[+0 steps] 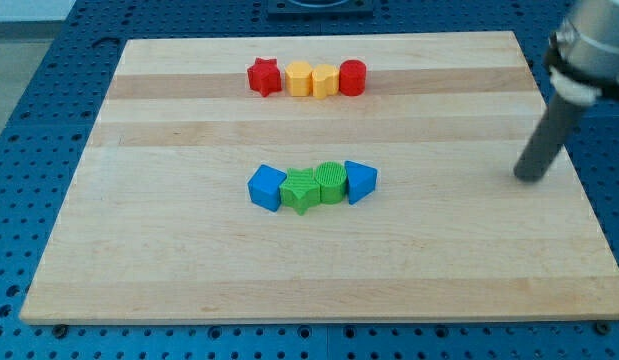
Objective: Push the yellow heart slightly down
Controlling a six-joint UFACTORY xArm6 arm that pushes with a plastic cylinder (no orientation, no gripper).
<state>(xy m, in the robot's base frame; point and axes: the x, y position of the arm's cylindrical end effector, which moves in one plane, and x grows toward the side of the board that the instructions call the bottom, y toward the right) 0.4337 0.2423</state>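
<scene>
Touching nothing, my tip (pixel 530 178) moves near the board's right edge, well apart from every block. Among the top-edge row, the yellow heart (pixel 324 80) seems the right-hand yellow piece, beside the red cylinder (pixel 352 77). I judge the approach is only beginning: next, travel above that row and push the heart gently downward.

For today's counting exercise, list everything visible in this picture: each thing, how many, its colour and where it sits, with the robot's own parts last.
red star: 1, red, left end of top row
yellow blocks: 2, yellow, middle of top row, touching; which is the heart is hard to tell
red cylinder: 1, red, right end of top row
blue cube: 1, blue, left end of centre row
green star: 1, green, centre row
green cylinder: 1, green, centre row
blue wedge: 1, blue, right end of centre row
wooden board: 1, light wood, on blue pegboard table
my tip: 1, dark, view's right, far from all blocks
</scene>
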